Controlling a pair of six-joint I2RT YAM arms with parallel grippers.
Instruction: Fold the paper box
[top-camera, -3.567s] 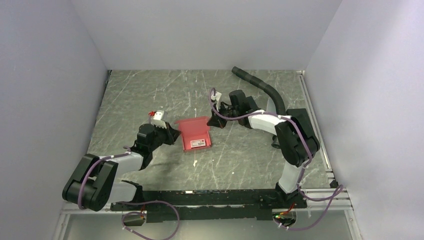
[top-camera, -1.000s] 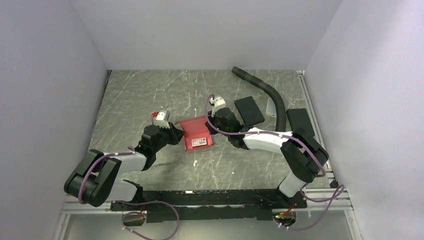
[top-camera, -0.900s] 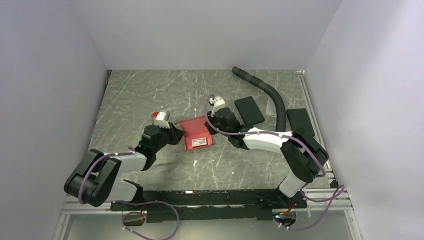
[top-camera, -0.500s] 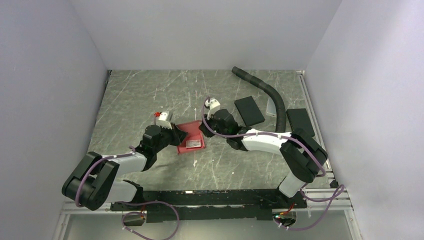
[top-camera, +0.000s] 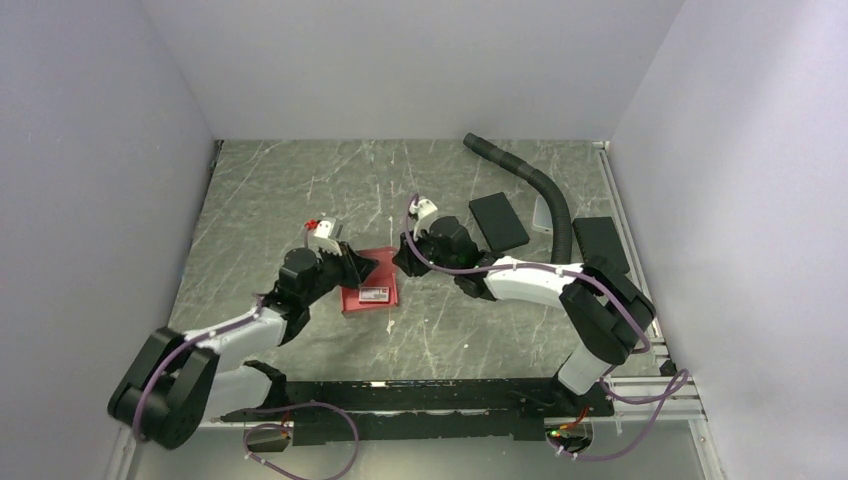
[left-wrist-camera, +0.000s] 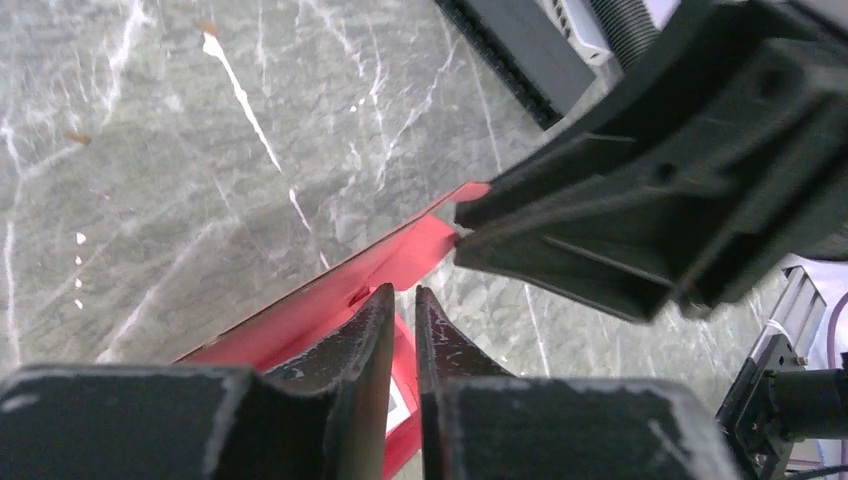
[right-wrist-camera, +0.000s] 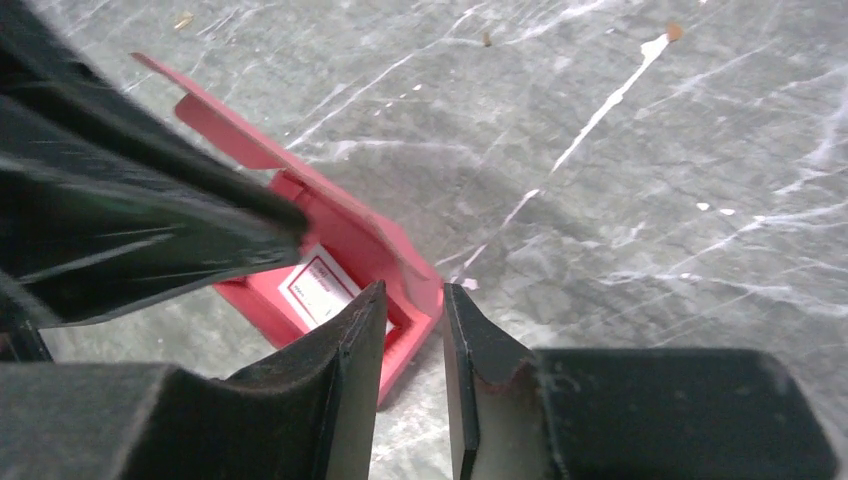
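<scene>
The paper box (top-camera: 366, 290) is red-pink cardboard, lying partly folded in the middle of the table with a white label inside. It also shows in the left wrist view (left-wrist-camera: 405, 252) and the right wrist view (right-wrist-camera: 345, 235). My left gripper (top-camera: 357, 268) is at its left wall, jaws nearly together on a raised flap (left-wrist-camera: 402, 292). My right gripper (top-camera: 400, 262) is at the box's right corner, jaws a little apart with the corner at their tips (right-wrist-camera: 413, 292). The two grippers face each other closely across the box.
A black flat pad (top-camera: 498, 222) lies right of the box. A black ribbed hose (top-camera: 530, 180) curves from the back. A second black pad (top-camera: 597, 240) lies by the right rail. A small white scrap (top-camera: 389, 326) lies in front of the box.
The box has shifted left and toward the near edge and now looks tilted. My right gripper has followed it slightly leftward.
</scene>
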